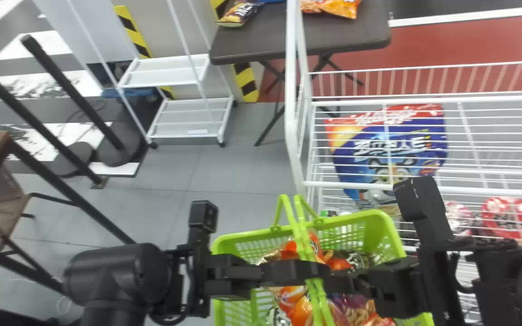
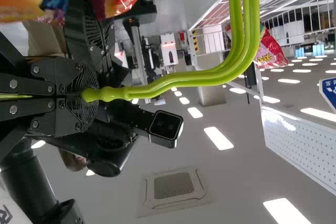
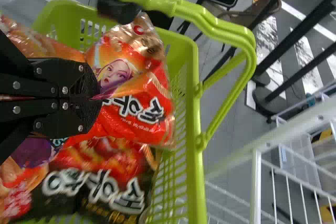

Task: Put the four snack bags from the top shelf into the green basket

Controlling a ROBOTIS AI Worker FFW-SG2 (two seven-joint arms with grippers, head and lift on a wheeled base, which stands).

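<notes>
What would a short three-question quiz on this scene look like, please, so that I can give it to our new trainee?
1. Multiple choice. What is the left end effector gripping?
a) a table leg
b) the handles of the green basket
c) a shelf's edge

2. True or false: there is nothing inside the green basket.

3. Fill in the missing word: the wire rack beside the basket is coloured ____.

Key: 1 b; 2 false, as snack bags lie in it; 3 white.
</notes>
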